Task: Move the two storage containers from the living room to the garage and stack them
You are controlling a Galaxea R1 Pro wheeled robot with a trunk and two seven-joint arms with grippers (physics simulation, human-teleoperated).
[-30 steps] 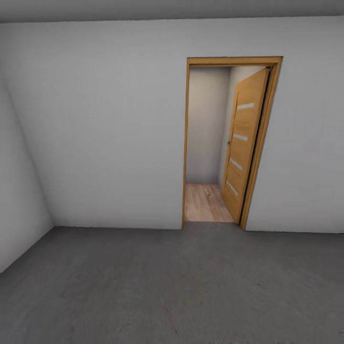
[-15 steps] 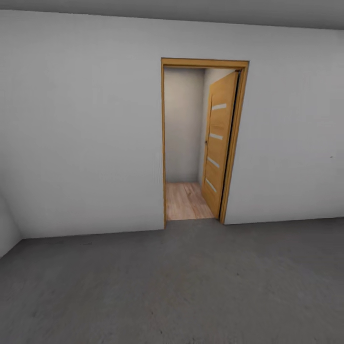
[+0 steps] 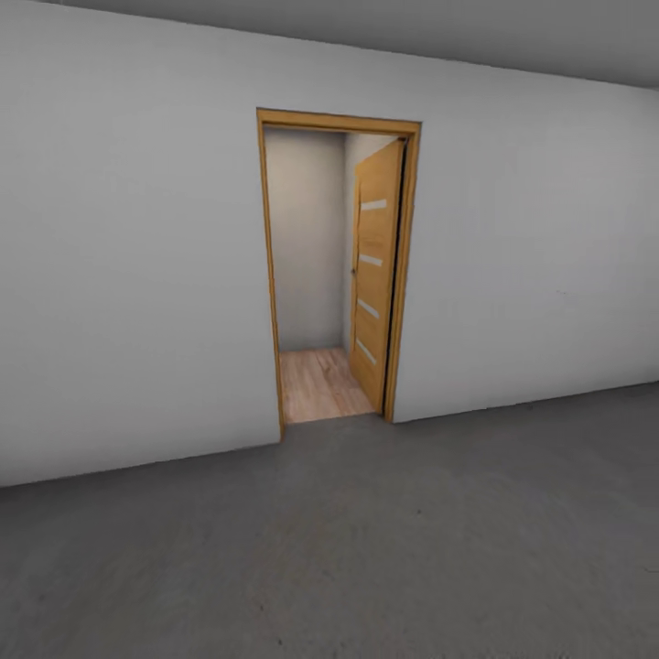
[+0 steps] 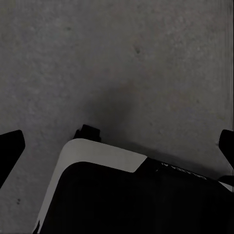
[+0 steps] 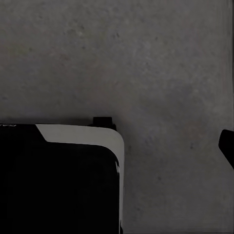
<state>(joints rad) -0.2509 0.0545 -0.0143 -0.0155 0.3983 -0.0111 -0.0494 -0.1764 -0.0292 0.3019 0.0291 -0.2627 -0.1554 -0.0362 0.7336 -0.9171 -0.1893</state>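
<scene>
A bare garage-like room of a home is shown. A dark grey mottled concrete floor [image 3: 366, 549] is seen below plain white-grey walls [image 3: 128, 275] and a grey ceiling [image 3: 513, 37]. A wooden door frame [image 3: 270, 275] is set in the wall, and its wooden side door [image 3: 375, 275], fitted with 4 pale slots, is swung open inward. Beyond it, a light wood-plank floor [image 3: 316, 384] and off-white walls are seen, as of a house interior. The same concrete is seen in both wrist views.
</scene>
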